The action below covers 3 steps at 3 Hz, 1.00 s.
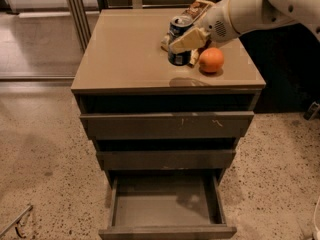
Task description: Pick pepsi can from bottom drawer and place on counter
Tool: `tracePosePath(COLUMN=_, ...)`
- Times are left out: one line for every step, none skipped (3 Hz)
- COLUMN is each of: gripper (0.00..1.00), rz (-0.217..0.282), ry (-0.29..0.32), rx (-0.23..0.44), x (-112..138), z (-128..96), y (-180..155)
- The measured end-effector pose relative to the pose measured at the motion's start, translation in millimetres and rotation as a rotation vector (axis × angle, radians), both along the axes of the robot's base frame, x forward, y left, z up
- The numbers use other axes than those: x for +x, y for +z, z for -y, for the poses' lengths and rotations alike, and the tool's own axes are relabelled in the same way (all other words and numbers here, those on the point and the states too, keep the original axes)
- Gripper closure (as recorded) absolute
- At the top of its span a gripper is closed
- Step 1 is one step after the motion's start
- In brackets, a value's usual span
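"Pepsi can (178,58), where was it?"

"Above the counter (125,49), toward the back right, roughly upright with its silver top up. Its shadow lay on the counter nearer the front edge, apart from the can's base, so it hung clear of the surface."

"And the gripper (180,41)?"

"It was pinching the can at mid-height. One beige finger (190,39) crossed the can's front; the other was hidden behind it. The white arm (260,4) reached in from the upper right."

"What lay closest?"

"An orange (211,60) sat on the counter just right of the can, beside the finger. Behind the gripper, a snack bag (196,6) was mostly hidden; only its top and parts of its lower end showed."

"The drawers?"

"The bottom drawer (165,231) stood pulled well out, its grey inside in view with only a faint shadow on its floor. The middle drawer (165,160) and the top drawer (165,126) sat a little way out, with light scratches on the top one's front."

"Around the cabinet?"

"Speckled floor (45,149) on both sides, with a thin metal piece (17,223) lying at the lower left."
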State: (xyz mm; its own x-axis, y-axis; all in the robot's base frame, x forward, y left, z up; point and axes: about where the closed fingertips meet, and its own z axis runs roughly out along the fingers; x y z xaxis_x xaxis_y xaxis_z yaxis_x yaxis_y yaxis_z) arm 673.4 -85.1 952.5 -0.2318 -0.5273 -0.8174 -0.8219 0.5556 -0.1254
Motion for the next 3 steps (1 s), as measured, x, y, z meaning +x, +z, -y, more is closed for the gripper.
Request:
tracePosePath(gripper=1.0, rz=-0.013, ry=-0.037, rx=0.031, x=42, z=-12, y=-8)
tracePosePath(gripper=1.0, rz=-0.028, ry=-0.041, rx=0.064, x=72, z=-28, y=-20)
tracePosePath(gripper=1.0, rz=-0.051, ry=-0.026, rx=0.096, x=87, z=-48, y=-29)
